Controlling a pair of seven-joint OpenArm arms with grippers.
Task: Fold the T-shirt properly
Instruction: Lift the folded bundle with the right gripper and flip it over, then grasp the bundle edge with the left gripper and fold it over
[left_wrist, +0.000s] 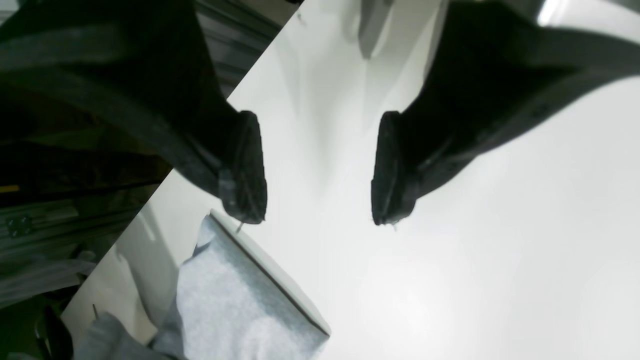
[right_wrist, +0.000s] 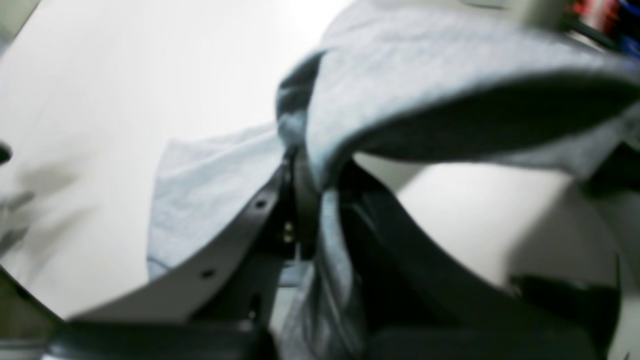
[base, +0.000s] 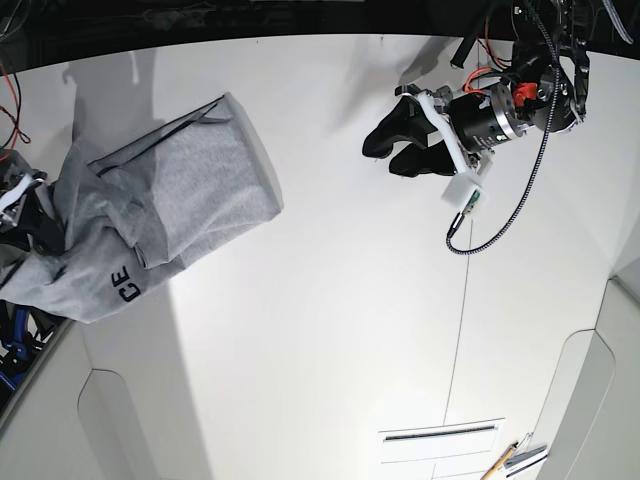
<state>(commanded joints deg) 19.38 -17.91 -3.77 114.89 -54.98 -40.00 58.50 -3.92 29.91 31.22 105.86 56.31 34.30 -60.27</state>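
T-shirt (base: 170, 205): light heather-grey, lying bunched at the table's (base: 340, 330) edge near the right arm. One folded panel is stretching flat toward the table's middle, hem edge straight. The other end is rumpling into loose folds, showing black letters "CE". In the right wrist view, cloth (right_wrist: 410, 75) is draping over and passing between the right gripper's (right_wrist: 320, 190) fingers.

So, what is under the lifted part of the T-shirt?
In the right wrist view, bare white table and shadow show under the raised T-shirt. The right gripper is shut on its fabric. What lies under the rest is covered.
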